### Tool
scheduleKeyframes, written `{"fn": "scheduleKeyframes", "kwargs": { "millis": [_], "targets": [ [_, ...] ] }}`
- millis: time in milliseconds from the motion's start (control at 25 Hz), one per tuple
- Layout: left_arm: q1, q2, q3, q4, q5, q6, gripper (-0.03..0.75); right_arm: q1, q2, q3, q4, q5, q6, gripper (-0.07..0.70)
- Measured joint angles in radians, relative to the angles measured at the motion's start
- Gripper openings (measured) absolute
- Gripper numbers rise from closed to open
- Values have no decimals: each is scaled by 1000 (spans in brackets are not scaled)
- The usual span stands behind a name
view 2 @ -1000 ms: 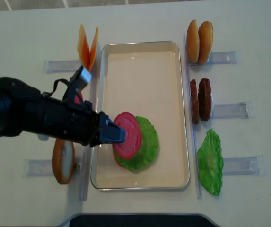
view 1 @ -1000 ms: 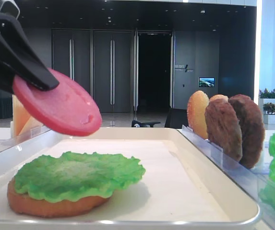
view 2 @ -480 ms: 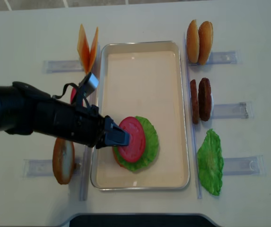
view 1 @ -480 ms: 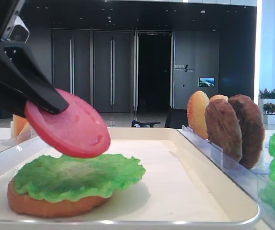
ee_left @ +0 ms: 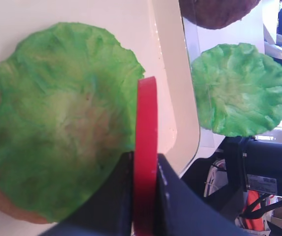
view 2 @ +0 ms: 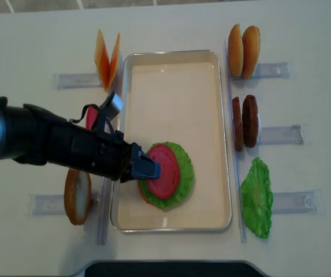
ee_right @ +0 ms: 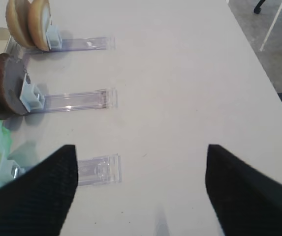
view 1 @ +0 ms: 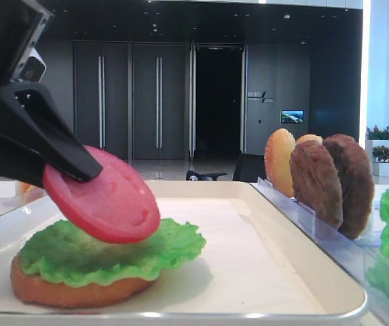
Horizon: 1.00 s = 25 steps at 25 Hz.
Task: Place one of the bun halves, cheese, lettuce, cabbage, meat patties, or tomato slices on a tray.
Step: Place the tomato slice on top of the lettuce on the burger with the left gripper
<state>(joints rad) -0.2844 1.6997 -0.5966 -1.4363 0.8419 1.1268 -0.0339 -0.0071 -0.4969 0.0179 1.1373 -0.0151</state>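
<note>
My left gripper (view 2: 148,169) is shut on a red tomato slice (view 2: 165,171) and holds it tilted over the stack in the white tray (view 2: 171,92). That stack is a green lettuce leaf (view 1: 170,246) lying on a bun half (view 1: 65,292). The slice (view 1: 106,200) has its low edge right at the lettuce. In the left wrist view the slice (ee_left: 146,123) shows edge-on, pinched between the black fingers (ee_left: 166,196), with the lettuce (ee_left: 57,123) behind it. My right gripper (ee_right: 141,167) stands open above bare table, right of the racks.
Clear racks flank the tray. The left ones hold cheese slices (view 2: 107,55), a second tomato slice (view 2: 90,117) partly behind my arm, and a bun half (view 2: 77,196). The right ones hold bun halves (view 2: 243,51), meat patties (view 2: 245,122) and a lettuce leaf (view 2: 257,198).
My left gripper has carried the tomato slice down and a little further over the tray, from well above the lettuce to right at it.
</note>
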Motion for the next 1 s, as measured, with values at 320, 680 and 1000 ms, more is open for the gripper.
{"fn": "scheduleKeyframes", "kwargs": {
  "millis": [320, 680, 1000],
  "targets": [
    [0, 3, 0, -7, 0, 11, 55, 0, 0, 0, 0, 0, 0, 540],
    [0, 3, 0, -8, -2, 25, 55, 0, 0, 0, 0, 0, 0, 540],
    [0, 3, 0, -9, -23, 29, 55, 0, 0, 0, 0, 0, 0, 540]
  ]
}}
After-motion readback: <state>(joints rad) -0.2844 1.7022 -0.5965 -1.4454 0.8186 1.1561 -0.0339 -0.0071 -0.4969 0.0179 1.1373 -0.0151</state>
